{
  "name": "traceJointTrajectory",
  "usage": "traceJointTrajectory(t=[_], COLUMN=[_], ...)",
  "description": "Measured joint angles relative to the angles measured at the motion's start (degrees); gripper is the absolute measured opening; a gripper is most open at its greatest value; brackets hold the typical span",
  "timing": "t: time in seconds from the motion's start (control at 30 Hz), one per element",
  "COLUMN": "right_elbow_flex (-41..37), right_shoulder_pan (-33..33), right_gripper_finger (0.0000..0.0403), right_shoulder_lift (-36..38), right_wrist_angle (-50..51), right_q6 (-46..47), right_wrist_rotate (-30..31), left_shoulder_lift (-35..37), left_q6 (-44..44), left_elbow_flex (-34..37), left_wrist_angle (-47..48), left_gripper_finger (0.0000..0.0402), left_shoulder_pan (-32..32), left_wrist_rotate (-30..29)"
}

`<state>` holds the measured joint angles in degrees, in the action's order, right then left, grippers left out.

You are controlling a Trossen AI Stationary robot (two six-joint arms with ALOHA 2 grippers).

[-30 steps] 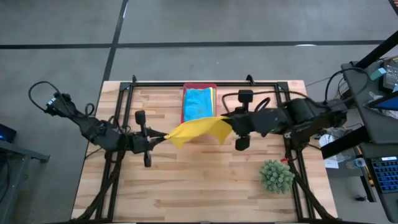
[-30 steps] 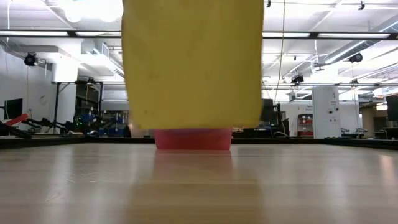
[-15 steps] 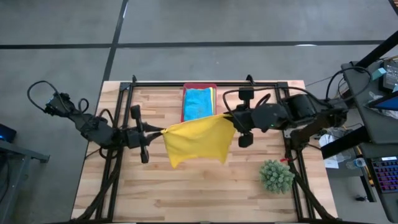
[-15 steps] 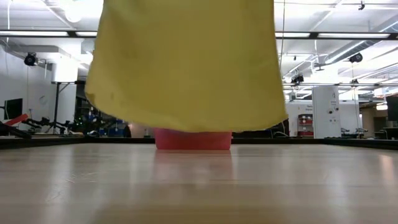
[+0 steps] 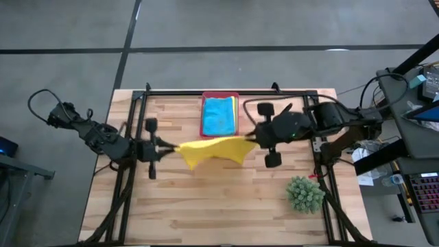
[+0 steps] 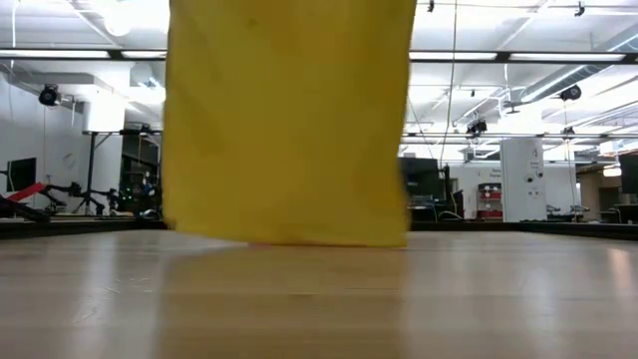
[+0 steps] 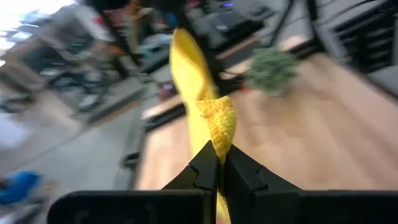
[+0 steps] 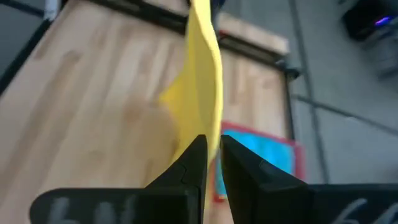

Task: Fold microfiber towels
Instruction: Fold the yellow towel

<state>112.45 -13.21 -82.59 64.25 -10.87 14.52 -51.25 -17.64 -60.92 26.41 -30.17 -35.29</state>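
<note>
Hanging in the air above the middle of the counter [image 5: 206,206], a yellow towel [image 5: 209,149] is stretched between the two arms, its lower edge close to the wood in the low view. The left gripper [image 5: 164,146] has its fingers [image 7: 208,171] pressed together on one corner, and the right gripper [image 5: 252,139] pinches the opposite corner with its fingers [image 8: 194,163]. Just behind lies a turquoise towel [image 5: 219,115] in the pink tray [image 5: 219,95], with a spiky green plant [image 5: 304,193] off toward the right.

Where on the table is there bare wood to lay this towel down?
Free: the near wooden strip left of the spiky green plant, below the hanging yellow microfiber towel. Crowded: the far middle, with the pink plastic tray holding a turquoise towel.
</note>
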Motion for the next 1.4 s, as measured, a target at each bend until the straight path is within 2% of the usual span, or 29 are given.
traceJointTrajectory(t=[0.13, 0.43, 0.6, 0.77, 0.83, 0.97, 1.07, 1.23, 1.4], right_elbow_flex=[-4.7, -13.7, -20.2, -31.5, -36.1, -44.9, -50.0, -54.9, -55.5], right_shoulder_pan=[-2.9, -9.2, -11.1, -12.4, -12.5, -12.5, -12.5, -12.6, -13.0], right_gripper_finger=[0.0038, 0.0038, 0.0038, 0.0038, 0.0038, 0.0038, 0.0038, 0.0038, 0.0038], right_shoulder_lift=[-0.5, -0.4, -0.3, -0.4, -0.6, -1.5, -3.5, -9.1, -14.3], right_wrist_angle=[0.2, -3.5, -10.4, -26.3, -34.0, -47.9, -58.0, -77.0, -90.2], right_q6=[2.3, 8.7, 12.2, 12.4, 12.4, 11.8, 10.8, 9.7, 6.8], right_wrist_rotate=[-4.1, -4.7, -4.4, -3.5, -1.4, 4.9, 7.0, 11.7, 13.0], left_shoulder_lift=[-4.5, -16.4, -21.2, -23.7, -24.1, -24.0, -23.6, -23.1, -22.6], left_q6=[1.2, 10.2, 14.8, 18.8, 19.5, 20.3, 20.3, 17.5, 16.9], left_elbow_flex=[2.0, 1.6, 0.9, 1.0, 1.0, 1.0, 1.0, 1.0, 0.9], left_wrist_angle=[-0.9, -7.5, -9.6, -9.6, -9.8, -9.8, -9.9, -14.7, -17.7], left_gripper_finger=[0.0, 0.0, 0.0, 0.0, 0.0, 0.0, 0.0, 0.0, 0.0], left_shoulder_pan=[-1.2, -7.4, -9.6, -10.2, -10.3, -10.3, -10.3, -9.6, -7.7], left_wrist_rotate=[5.1, 6.3, 6.5, 6.3, 5.6, 2.1, -2.4, -12.6, -17.3])
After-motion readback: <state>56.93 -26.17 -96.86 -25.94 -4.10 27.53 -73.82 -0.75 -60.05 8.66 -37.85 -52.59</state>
